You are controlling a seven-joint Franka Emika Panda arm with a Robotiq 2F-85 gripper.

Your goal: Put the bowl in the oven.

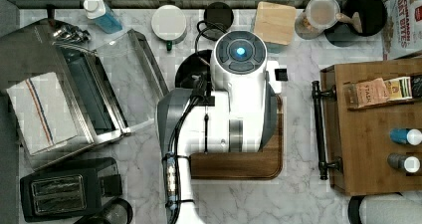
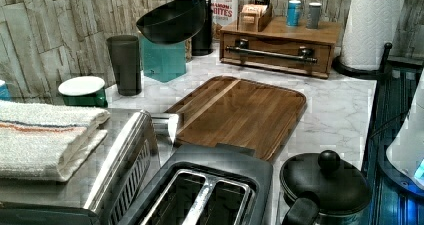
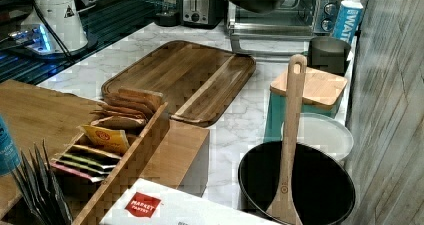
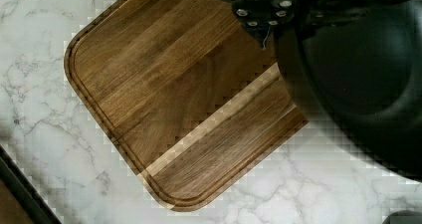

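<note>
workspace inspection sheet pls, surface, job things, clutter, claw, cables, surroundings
surface: white marble counter with a bare wooden cutting board.
job's things: bowl lifted in the air, tilted; oven door dropped open.
clutter: toaster, folded towel on the oven, dark cup, teal canister.
claw: at the bowl's rim; fingers' state not clear.
cables: black cable along the arm.
surroundings: wooden drawer box, paper towel roll.

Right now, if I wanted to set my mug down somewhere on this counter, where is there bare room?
The cutting board is bare. So is the marble between it and the wooden drawer box, and the strip running toward the paper towel roll. It is crowded along the back wall by the grey cup and teal box, and near the toaster and oven.
</note>
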